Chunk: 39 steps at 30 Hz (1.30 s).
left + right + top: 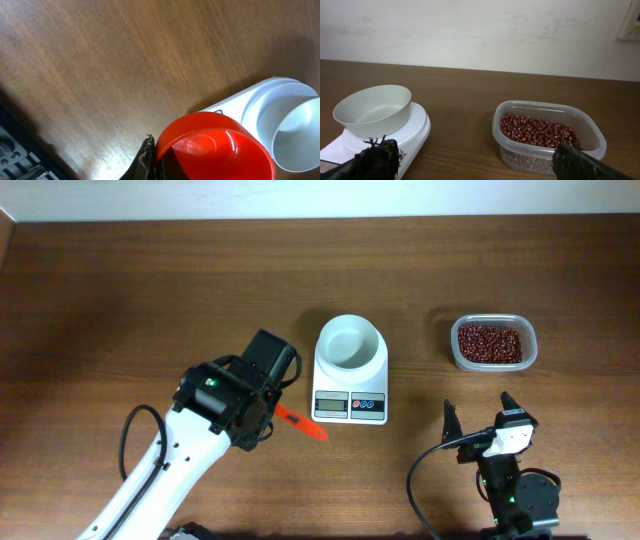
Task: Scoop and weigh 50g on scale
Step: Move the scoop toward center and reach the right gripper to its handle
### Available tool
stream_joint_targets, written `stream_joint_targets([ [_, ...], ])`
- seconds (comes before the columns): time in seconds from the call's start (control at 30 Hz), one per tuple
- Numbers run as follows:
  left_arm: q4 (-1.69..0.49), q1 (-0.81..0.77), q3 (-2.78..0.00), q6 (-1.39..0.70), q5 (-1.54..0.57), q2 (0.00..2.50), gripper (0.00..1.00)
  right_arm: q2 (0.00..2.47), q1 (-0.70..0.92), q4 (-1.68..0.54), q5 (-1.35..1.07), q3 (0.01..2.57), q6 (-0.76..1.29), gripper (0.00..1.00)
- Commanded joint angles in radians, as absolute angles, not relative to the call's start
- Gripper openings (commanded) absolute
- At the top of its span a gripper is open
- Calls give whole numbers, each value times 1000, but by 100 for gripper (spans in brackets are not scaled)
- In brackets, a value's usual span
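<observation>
Down at the lower left of the overhead view, the left pincer [274, 410] is pressed together on a red plastic scoop [210, 147]. The scoop's handle pokes out toward the small white digital kitchen scale [350, 405] at the centre of the frame. Held clear of the table and just beside the scale, it looks ready to be carried across to the beans. I can't tell whether its cup holds anything. A round white bowl [350, 343] sits on the scale's platform to catch the load. It is bare inside, so I'd judge no weighing has begun. The display faces the bottom edge of the frame, and its reading is too small to make out.

The small dark red-brown beans [535, 129] lie in a clear rounded-rectangular plastic tub [599, 141] at the right, apart from the scale on the brown wooden surface [150, 290]. They make a loose, shallow heap of tiny glossy grains covering the tub's floor. The right pincer [479, 408] hangs just below the tub in the frame with its fingers spread wide, pinching nothing. It is perhaps placed there to take the scoop by its handle.
</observation>
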State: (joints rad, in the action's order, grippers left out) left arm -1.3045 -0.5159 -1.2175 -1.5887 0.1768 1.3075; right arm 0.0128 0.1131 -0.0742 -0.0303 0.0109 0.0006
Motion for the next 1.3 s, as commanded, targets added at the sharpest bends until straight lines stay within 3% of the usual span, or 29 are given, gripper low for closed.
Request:
stream_joint_targets([
  [0.0, -1327, -513, -1236, -1576, 200, 1314, 0, 43, 119, -78, -40, 6, 7, 99],
  [0.47, -1367, -513, -1236, -1576, 199, 1314, 0, 49, 117, -80, 16, 6, -1, 99],
  [0.57, -1364, -512, -1236, -1577, 200, 1314, 0, 49, 118, -70, -128, 6, 49, 99],
  [0.6, -1362, -512, -1236, -1577, 200, 1314, 0, 49, 118, -64, -183, 6, 129, 99],
  [0.73, -1354, -512, -1236, -1578, 199, 1314, 0, 49, 118, -48, -611, 6, 798, 99],
  [0.83, -1354, -513, -1235, -1620, 192, 1314, 0, 49, 118, -35, -792, 6, 828, 99],
  [0.93, -1354, -513, -1229, -1687, 180, 1315, 0, 49, 118, 19, -798, 6, 842, 99],
  [1.07, -1347, -513, -1227, -1784, 180, 1315, 0, 52, 118, 51, -798, 6, 1148, 98],
  [1.27, -1267, -513, -1226, -1784, 174, 1356, 0, 132, 143, 113, -819, 6, 1300, 97],
])
